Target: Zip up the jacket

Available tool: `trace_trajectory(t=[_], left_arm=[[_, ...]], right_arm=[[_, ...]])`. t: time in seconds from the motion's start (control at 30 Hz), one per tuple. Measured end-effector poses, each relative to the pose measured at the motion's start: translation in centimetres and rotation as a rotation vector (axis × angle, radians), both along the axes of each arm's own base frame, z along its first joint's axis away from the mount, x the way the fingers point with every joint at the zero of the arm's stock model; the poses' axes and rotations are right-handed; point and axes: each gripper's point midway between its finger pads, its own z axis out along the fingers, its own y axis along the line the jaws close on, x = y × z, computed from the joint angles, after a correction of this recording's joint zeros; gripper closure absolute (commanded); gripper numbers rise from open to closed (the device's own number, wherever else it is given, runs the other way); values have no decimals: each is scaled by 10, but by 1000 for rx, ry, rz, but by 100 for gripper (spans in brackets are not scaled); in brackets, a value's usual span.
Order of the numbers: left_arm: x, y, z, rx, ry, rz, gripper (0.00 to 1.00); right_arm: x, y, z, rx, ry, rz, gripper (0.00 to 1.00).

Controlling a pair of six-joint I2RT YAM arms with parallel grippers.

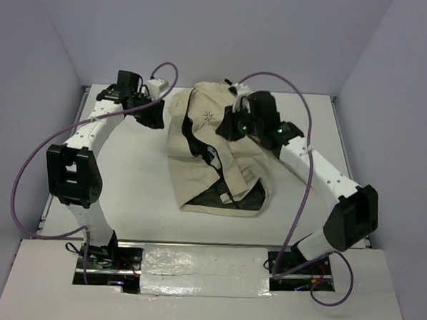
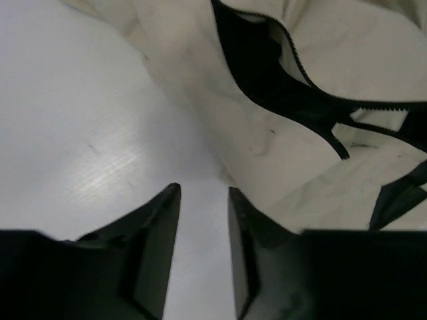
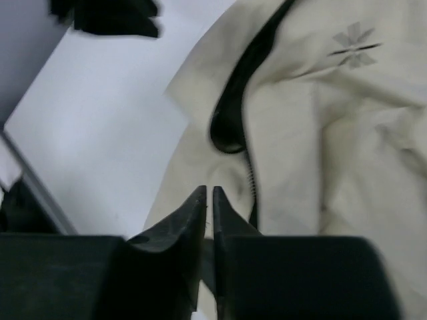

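Note:
The cream jacket (image 1: 220, 167) lies crumpled in the middle of the table, front open, with dark lining and dark zipper (image 1: 200, 148) showing. Its star logo (image 1: 207, 117) faces up. My left gripper (image 1: 158, 118) is open and empty, well above bare table just off the jacket's left edge (image 2: 220, 100); its own view shows it (image 2: 203, 190) with table between the fingers. My right gripper (image 1: 231, 129) is high above the jacket's upper part. In its own view it (image 3: 209, 190) is nearly closed and empty above the jacket fabric (image 3: 300, 147), beside the zipper teeth (image 3: 251, 177).
Grey walls close the table (image 1: 127, 170) at the back and sides. Purple cables (image 1: 27, 172) loop from both arms. The left arm's dark wrist (image 3: 107, 17) shows at the top left of the right wrist view. A metal rail (image 3: 40, 193) runs along the table's edge.

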Motion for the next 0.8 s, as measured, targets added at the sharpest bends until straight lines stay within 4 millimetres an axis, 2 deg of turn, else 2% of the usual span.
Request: trace_trajectory(t=[0.03, 0.07, 0.13, 0.17, 0.23, 0.3, 0.37, 0.43, 0.63, 0.73, 0.8], left_arm=[[-8, -6, -8, 14, 10, -36, 61], [-18, -14, -17, 28, 27, -81, 46], [-38, -35, -34, 59, 50, -180, 26], [-47, -47, -42, 69, 61, -222, 19], [-59, -65, -56, 91, 69, -280, 19], [-58, -71, -62, 110, 69, -281, 32], [-42, -66, -66, 134, 48, -229, 45], [-21, -60, -69, 162, 22, -172, 48], [37, -50, -85, 233, -45, -47, 51], [56, -47, -92, 258, -60, 0, 50], [69, -48, -93, 267, -78, 19, 49]], right_arm=[[-18, 8, -7, -7, 10, 45, 93], [-32, 18, -16, -10, 27, 86, 88], [-51, 30, -42, -27, 92, 149, 78], [-56, 31, -59, -40, 136, 157, 76], [-56, 30, -86, -65, 210, 152, 72], [-54, 31, -105, -76, 261, 152, 71], [-54, 32, -118, -82, 301, 152, 72], [-52, 37, -129, -82, 335, 161, 73], [-27, 51, -152, -99, 403, 120, 69], [-10, 56, -164, -120, 425, 79, 62], [-6, 56, -177, -138, 457, 54, 52]])
